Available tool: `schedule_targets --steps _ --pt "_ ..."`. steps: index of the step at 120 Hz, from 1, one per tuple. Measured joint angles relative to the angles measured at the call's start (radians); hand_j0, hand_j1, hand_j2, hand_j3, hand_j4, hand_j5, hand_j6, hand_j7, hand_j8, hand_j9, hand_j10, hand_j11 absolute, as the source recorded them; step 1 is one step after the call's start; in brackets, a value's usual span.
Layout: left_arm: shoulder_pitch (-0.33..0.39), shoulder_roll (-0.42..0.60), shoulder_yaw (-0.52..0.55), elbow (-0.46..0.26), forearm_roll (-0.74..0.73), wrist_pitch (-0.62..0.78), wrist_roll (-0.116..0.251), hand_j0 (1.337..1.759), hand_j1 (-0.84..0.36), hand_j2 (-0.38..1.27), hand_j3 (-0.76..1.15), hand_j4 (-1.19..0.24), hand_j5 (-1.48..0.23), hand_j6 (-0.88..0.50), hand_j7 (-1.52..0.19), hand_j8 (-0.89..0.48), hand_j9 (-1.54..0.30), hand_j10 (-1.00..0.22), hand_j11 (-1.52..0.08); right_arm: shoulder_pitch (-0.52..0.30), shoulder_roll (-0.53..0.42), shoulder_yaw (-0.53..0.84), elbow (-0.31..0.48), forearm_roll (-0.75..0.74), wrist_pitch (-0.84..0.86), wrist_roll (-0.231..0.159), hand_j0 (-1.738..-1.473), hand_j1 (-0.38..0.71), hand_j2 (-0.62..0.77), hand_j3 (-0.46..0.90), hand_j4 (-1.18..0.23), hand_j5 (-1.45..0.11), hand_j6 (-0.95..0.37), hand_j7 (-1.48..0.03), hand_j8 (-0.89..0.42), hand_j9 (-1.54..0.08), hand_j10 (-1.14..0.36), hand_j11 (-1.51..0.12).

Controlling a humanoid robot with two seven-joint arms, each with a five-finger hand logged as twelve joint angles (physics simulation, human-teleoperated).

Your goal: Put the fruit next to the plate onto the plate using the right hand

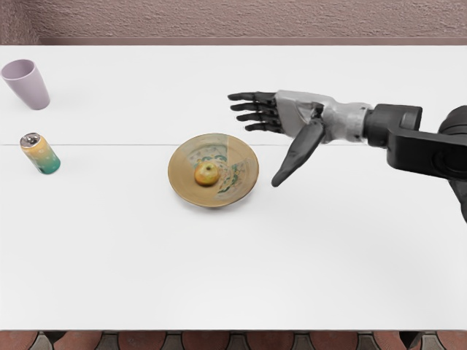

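Observation:
A yellow-green apple [207, 173] rests on the tan patterned plate [241, 176] near the table's middle. My right hand [271, 130] hovers above and to the right of the plate, its arm entering from the right edge. Its fingers [248, 106] are spread straight toward the left and the thumb points down toward the plate's right rim. The hand is open and holds nothing, clear of the apple. No left arm shows.
A lilac cup [26, 84] stands at the far left back. A yellow and teal drink can [40, 154] stands in front of it. The white table [233, 277] stretches wide toward the front edge.

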Motion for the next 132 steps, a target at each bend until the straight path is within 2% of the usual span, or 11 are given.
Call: schedule_targets --steps 31,58,132 --pt "-0.006 0.000 -0.002 0.000 0.000 -0.001 0.000 1.658 0.35 0.00 0.00 0.00 0.00 0.00 0.00 0.00 0.00 0.00 0.00 -0.185 -0.008 0.230 -0.002 0.064 0.021 0.000 -1.658 -0.30 -0.01 0.00 -0.04 -0.05 -0.04 -0.05 -0.04 -0.05 -0.04 -0.05" --pt "-0.002 0.000 -0.001 0.000 0.000 -0.001 0.000 1.658 0.35 0.00 0.00 0.00 0.00 0.00 0.00 0.00 0.00 0.00 0.00 -0.293 -0.035 0.360 -0.006 0.135 0.022 0.000 -1.658 -0.30 -0.01 0.00 -0.04 -0.05 -0.04 -0.05 -0.04 -0.05 -0.04 -0.05" --pt "-0.002 0.000 -0.001 0.000 0.000 0.000 0.000 1.658 0.35 0.00 0.00 0.00 0.00 0.00 0.00 0.00 0.00 0.00 0.00 -0.481 -0.067 0.566 -0.069 0.323 0.023 0.000 -1.658 -0.31 -0.01 0.00 -0.03 -0.04 -0.03 -0.04 -0.03 -0.04 -0.03 -0.04"
